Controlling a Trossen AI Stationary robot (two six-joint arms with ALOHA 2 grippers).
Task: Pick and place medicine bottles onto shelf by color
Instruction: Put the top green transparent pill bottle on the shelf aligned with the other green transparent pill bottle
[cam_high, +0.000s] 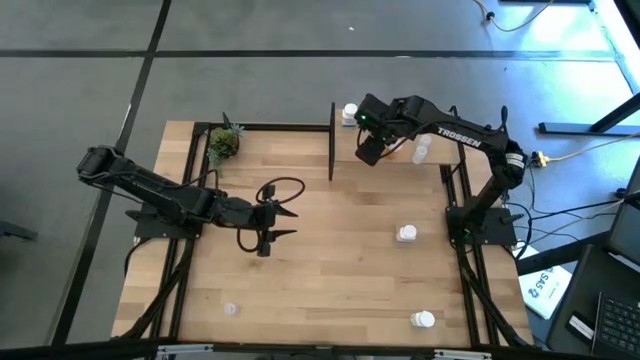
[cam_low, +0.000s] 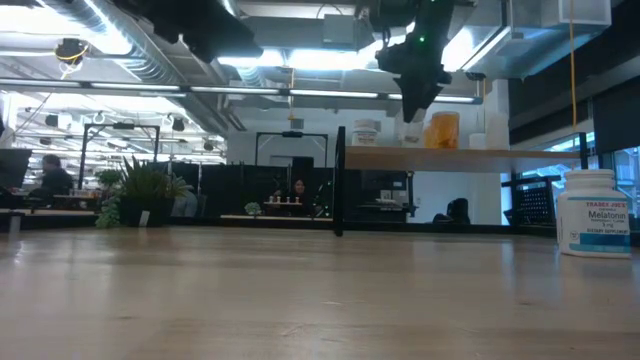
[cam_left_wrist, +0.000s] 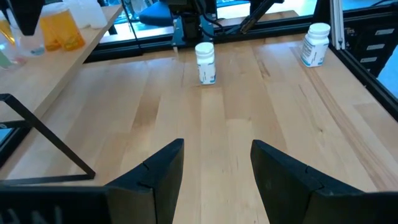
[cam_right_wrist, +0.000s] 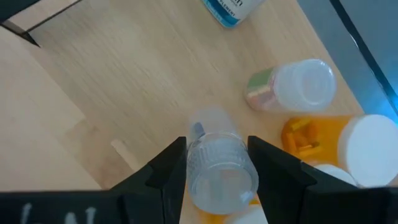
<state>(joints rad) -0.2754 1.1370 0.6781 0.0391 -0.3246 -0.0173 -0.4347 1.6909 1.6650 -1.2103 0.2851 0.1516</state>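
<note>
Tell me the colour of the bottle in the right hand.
Clear, see-through bottle, gripped in the right hand; the right wrist view shows it best.

Left end effector (cam_high: 283, 224) hangs mid-counter, fingers parted (nothing between them). Right end effector (cam_high: 370, 150) points down from its extended arm, fingers clamping a bottle (cam_right_wrist: 221, 171).

Open office behind the workbench

Grey floor (cam_high: 80, 90) with dark seams, strip lights (cam_low: 120, 30) on the ceiling, leafy plants (cam_low: 145, 190) and a seated person (cam_low: 48, 180) at distant desks.
</note>
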